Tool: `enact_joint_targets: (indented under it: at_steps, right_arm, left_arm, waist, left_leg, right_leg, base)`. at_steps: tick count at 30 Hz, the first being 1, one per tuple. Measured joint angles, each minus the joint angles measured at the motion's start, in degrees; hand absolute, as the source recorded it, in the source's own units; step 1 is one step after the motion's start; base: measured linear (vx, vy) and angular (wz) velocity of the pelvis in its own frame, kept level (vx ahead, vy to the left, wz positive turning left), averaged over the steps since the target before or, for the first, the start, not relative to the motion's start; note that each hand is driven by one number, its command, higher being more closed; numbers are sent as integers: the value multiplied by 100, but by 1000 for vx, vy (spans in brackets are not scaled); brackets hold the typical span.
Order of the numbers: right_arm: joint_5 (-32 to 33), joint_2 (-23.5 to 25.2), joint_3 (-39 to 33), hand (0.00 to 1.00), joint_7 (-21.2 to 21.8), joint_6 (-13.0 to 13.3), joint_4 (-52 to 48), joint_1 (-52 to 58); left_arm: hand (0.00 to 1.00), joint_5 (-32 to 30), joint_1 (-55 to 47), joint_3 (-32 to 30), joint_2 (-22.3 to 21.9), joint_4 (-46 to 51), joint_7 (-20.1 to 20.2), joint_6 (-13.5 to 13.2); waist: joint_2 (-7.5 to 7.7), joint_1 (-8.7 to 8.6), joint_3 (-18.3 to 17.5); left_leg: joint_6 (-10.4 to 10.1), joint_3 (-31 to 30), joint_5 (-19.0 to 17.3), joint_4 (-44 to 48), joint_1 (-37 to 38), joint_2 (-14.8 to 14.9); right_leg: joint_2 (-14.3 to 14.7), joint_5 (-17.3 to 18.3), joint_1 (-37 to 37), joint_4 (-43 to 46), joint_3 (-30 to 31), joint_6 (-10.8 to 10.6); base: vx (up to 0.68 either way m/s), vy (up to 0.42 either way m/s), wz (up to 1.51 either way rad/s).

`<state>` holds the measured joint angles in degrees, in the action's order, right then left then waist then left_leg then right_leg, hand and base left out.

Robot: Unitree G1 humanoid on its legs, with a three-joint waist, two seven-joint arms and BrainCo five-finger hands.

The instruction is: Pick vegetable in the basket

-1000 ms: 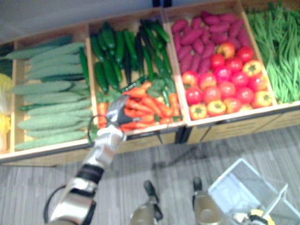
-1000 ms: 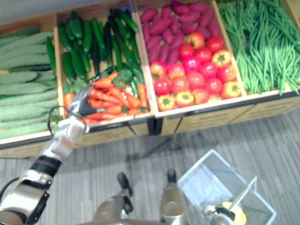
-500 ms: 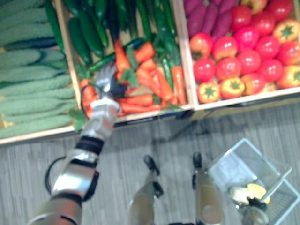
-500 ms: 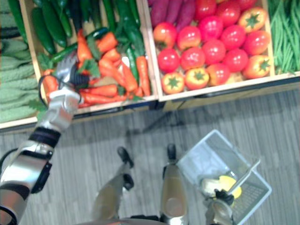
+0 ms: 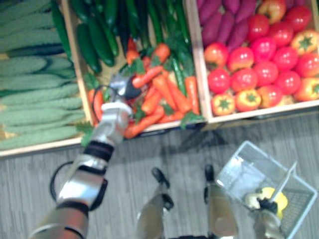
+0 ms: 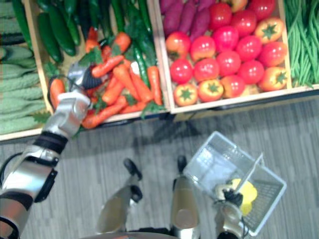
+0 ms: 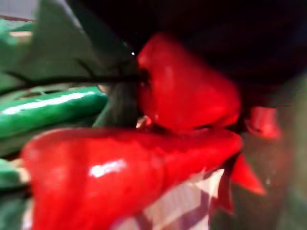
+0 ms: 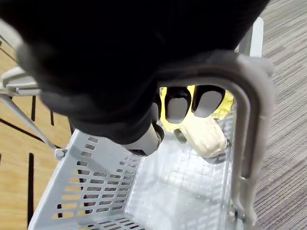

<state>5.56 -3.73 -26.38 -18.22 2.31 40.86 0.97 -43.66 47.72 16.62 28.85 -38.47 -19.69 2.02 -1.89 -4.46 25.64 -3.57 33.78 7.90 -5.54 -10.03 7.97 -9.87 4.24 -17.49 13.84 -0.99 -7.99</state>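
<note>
We find the left hand (image 6: pixel 81 78) down among the carrots (image 6: pixel 127 82) in the middle wooden crate (image 6: pixel 164 74). Its dark fingertips lie against a slanting carrot (image 6: pixel 107 66). The heap hides the fingers, so we cannot tell whether they have closed round it. The left wrist view gives us blurred orange-red carrots close up, against green leaves.

The right hand (image 8: pixel 124 86) is clenched round the grey handle (image 8: pixel 249 120) of the basket (image 6: pixel 219 154), which hangs low on the robot's right above the floor (image 6: pixel 149 149). A yellow and cream item (image 8: pixel 206 134) lies in the basket, half covered by the fingertips (image 8: pixel 178 106) — we cannot make out what it is.

The frame edges cut off the cucumbers (image 5: pixel 35 94) and the green beans (image 6: pixel 304 45).

Since a second ago the whole view has tipped down, so the camera has moved. The left hand, then at the crate's front edge, now sits further into the carrots.
</note>
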Motion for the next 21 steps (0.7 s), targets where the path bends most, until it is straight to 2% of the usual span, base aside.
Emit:
enact_joint_targets:
  at_steps: [6,11,18,21]
  right_arm:
    - [-74,1,6,100,9,87,72,101]
    - [-122,-4,-30,100,96,84,393,111]
    - [-125,-22,-287,100,216,6,955,157]
    - [-124,-18,-305,100,222,-65,957,270]
  left_arm:
    - [100,-38,-586,-98,212,731,-16,-11]
    - [100,-39,-1102,-412,576,1561,-51,-18]
    - [100,-277,-1294,-653,691,1581,-261,56]
    - [100,-469,-1356,-700,701,1815,-278,130]
  waist:
    - [-19,5,-14]
    - [-14,8,-65]
    - [-7,-18,-705]
    - [7,-40,-852]
  left_leg:
    - [1,-310,0,1,278,-38]
    - [53,-525,37,-2,456,-109]
    - [76,-643,54,-39,658,-115]
    - [66,-671,47,-41,747,-112]
  right_leg:
    - [-6,5,436,-12,-235,3]
    - [-34,16,876,-264,-411,8]
    - [-17,37,1244,-492,-468,9]
    - [-12,36,1373,-544,-465,10]
  base:
    - [50,-20,19]
    - [-6,-3,17]
    - [-8,5,5]
    - [0,0,0]
